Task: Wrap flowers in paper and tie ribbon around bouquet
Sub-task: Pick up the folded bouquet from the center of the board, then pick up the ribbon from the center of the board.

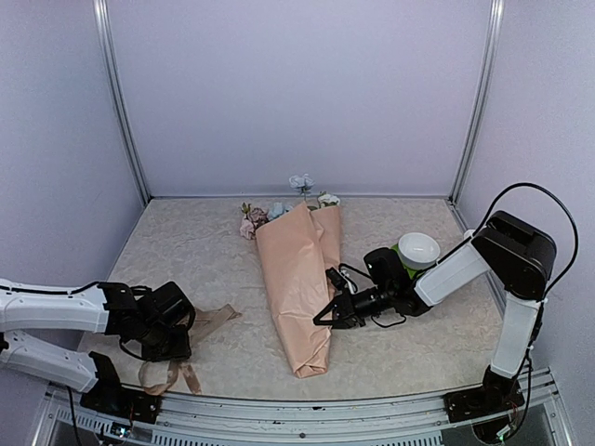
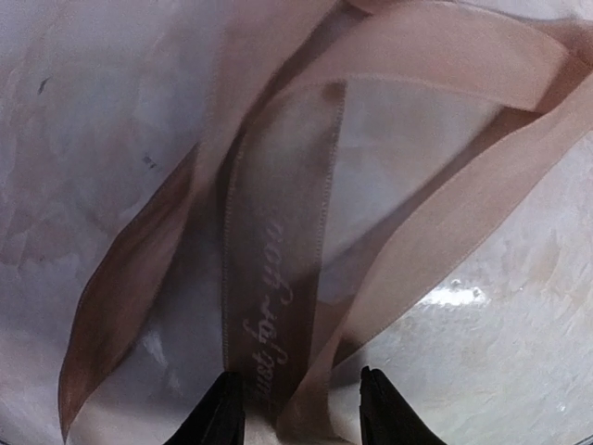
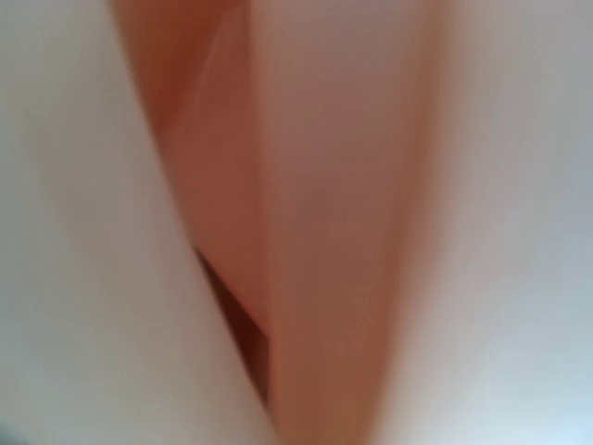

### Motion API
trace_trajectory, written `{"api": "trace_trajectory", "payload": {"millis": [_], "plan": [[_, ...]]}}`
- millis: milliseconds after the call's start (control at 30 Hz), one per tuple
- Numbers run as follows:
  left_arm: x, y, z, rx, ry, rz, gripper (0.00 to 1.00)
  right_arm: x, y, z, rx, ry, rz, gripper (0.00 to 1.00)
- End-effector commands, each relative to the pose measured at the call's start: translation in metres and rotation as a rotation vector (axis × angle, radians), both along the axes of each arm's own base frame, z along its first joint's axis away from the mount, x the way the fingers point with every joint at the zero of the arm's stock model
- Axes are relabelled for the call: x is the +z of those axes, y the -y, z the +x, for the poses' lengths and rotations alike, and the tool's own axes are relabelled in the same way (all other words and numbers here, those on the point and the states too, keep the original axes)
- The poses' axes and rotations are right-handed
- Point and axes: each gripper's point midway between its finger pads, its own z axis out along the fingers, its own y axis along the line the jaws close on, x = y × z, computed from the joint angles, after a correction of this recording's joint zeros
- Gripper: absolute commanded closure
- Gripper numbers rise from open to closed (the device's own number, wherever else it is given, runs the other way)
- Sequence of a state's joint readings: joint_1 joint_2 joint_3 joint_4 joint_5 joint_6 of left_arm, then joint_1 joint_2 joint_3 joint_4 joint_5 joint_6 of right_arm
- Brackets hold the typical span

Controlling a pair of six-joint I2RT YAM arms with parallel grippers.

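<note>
A pale, mottled cream desk (image 1: 418, 358) is filling the floor of a booth, with plain lavender walls (image 1: 297, 93) rising on three sides and thin metal rails (image 1: 121, 102) running up the two far corners. A white bowl (image 1: 418, 249) is sitting on the right side of the desk, just behind the right arm.

The bouquet (image 1: 297, 279) is lying flat in the middle of the desk. Its long axis is running from the far side toward the near edge, leaning slightly to the right as it comes nearer. The wide rim is facing the back wall, with the flowers (image 1: 265, 216) spilling out there in pink, pale blue and white, and the narrow tail is pointing at the near edge.

The right hand (image 1: 323, 318) is reaching in from the right with its tips pressed together at the right edge of the cone. Its wrist camera is showing only blurred peach paper (image 3: 324, 232) up close, so I cannot tell whether any paper is being pinched.

The ribbon (image 2: 278, 241) is lying in loose loops at the near left, well apart from the bouquet. The left hand (image 2: 301, 413) is hovering over it, its dark fingers (image 2: 222, 417) standing apart with a lettered strand passing between them
</note>
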State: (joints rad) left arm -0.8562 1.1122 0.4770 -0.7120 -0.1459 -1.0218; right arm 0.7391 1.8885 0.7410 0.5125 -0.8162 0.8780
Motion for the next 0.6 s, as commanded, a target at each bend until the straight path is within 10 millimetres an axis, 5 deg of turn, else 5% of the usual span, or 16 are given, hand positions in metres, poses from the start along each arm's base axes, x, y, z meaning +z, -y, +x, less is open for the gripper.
{"api": "trace_trajectory", "payload": {"millis": [0, 200, 400, 567], "plan": [[0.002, 0.022, 0.019, -0.061, 0.040, -0.039, 0.62, 0.024, -0.006, 0.004, 0.031, 0.070, 0.061, 1.00], [0.005, 0.026, 0.022, -0.101, 0.046, 0.000, 0.90, 0.026, -0.005, 0.005, 0.019, 0.070, 0.056, 1.00], [0.019, 0.022, 0.027, -0.112, 0.082, 0.032, 0.72, 0.025, -0.007, 0.007, 0.019, 0.066, 0.050, 1.00], [0.015, 0.027, 0.019, -0.128, 0.054, 0.020, 0.73, 0.025, -0.006, 0.006, 0.018, 0.065, 0.051, 1.00]]}}
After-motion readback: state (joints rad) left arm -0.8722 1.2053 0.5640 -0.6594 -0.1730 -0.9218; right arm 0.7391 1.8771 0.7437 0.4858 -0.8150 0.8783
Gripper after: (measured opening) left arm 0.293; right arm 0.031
